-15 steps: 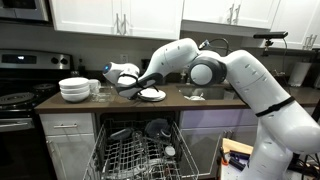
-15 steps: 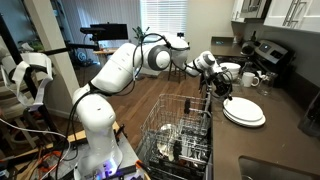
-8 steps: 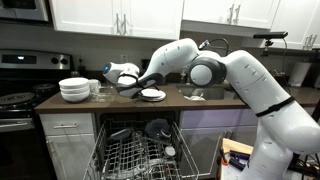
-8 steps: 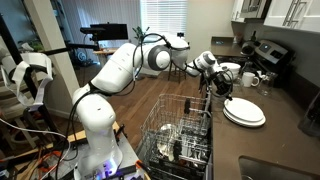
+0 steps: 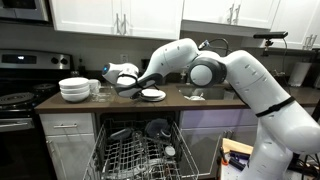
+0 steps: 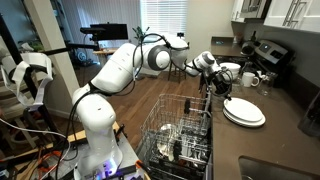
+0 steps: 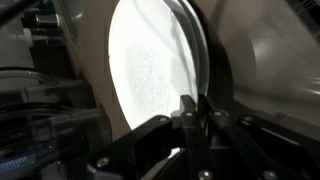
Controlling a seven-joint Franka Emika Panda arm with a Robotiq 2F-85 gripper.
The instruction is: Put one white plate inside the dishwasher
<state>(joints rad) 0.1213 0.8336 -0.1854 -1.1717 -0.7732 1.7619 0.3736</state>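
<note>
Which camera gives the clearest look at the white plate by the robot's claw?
The wrist view: the white plate fills the picture, with the gripper pinched on its rim. In one exterior view it is only a small white disc on the counter.

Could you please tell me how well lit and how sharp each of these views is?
Wrist view: the white plate glares almost blown-out and looks soft, out of focus; the hand pinching its rim is a dark silhouette. In an exterior view, the kitchen light is even, but the dishwasher interior sits in shadow. In an exterior view, the window behind is overbright.
</note>
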